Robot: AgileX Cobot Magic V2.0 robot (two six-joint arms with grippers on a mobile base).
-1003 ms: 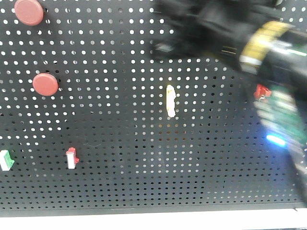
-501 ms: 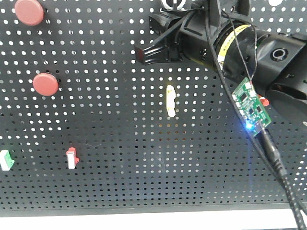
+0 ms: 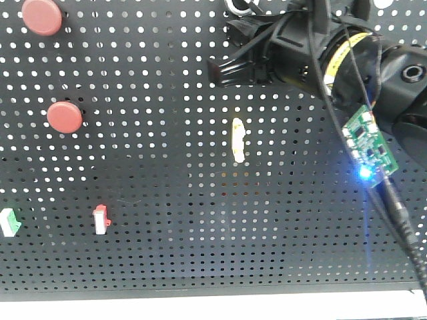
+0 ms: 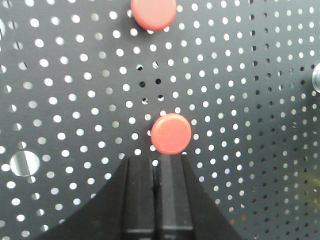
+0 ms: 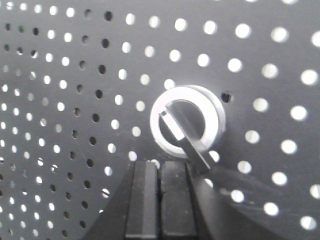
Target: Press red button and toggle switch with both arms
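Right arm (image 3: 393,87) shifted right, dangling circuit board (image 3: 369,143), yellow switch (image 3: 237,140)

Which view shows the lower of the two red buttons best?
The left wrist view: the lower red button sits large and sharp, centred just above the left gripper, whose jaws are shut. The front-facing view shows the button small, on the left of the pegboard. The right wrist view does not show it.

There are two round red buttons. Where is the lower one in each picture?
Front-facing view: the lower red button sits at the left, below the upper red button.
Left wrist view: the button is near the middle, just above the left gripper.
Right wrist view: not in it.
Shared landmark: the black pegboard fills every view.
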